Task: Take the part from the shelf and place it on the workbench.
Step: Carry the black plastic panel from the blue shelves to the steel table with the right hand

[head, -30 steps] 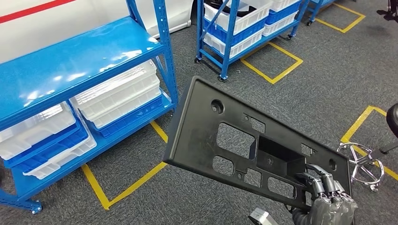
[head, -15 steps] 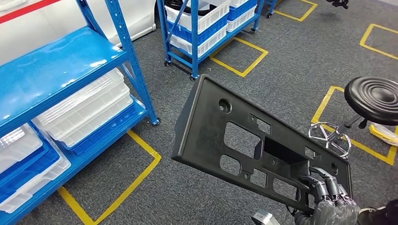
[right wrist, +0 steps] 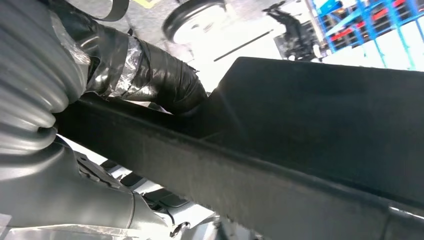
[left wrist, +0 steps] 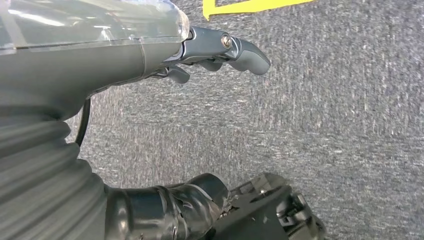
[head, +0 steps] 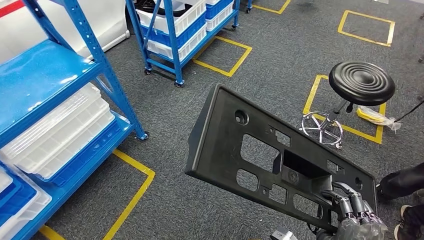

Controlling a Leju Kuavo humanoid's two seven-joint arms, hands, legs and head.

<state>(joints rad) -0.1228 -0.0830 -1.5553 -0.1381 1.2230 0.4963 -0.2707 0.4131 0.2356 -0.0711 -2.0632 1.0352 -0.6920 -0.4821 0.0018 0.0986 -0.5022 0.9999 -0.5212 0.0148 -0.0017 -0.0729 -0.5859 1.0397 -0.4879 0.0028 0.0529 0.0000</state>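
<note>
A: Where is the part (head: 260,150), and how am I holding it?

B: The black plastic panel is hanging in the air in front of the body, above the grey carpet (head: 280,65). The right hand (head: 352,215) is gripping it at one end, fingers (head: 345,197) hooking over the edge beside a rectangular cut-out. In the right wrist view the panel's dark edge (right wrist: 300,165) is running across the picture, close against the hand.

A: Which way is its long axis running?

B: From the right hand it is extending forward and to the robot's left, rising as it goes, so the far end is hanging free, well away from the grip. All the weight is sitting on that one held end.

A: And the left hand?

B: The left hand (left wrist: 220,50) is hanging over bare carpet, holding nothing, fingers extended and open. It is well apart from the panel, so the right hand is plainly the nearer one.

A: What is lying around it?

B: A blue shelf (head: 55,75) with white trays (head: 60,132) is standing to the left, a wheeled blue rack (head: 175,30) farther off, and a black stool (head: 361,82) ahead to the right. I am judging the carry as under way, with no workbench in sight; the free end will be swinging widest on any turn.
</note>
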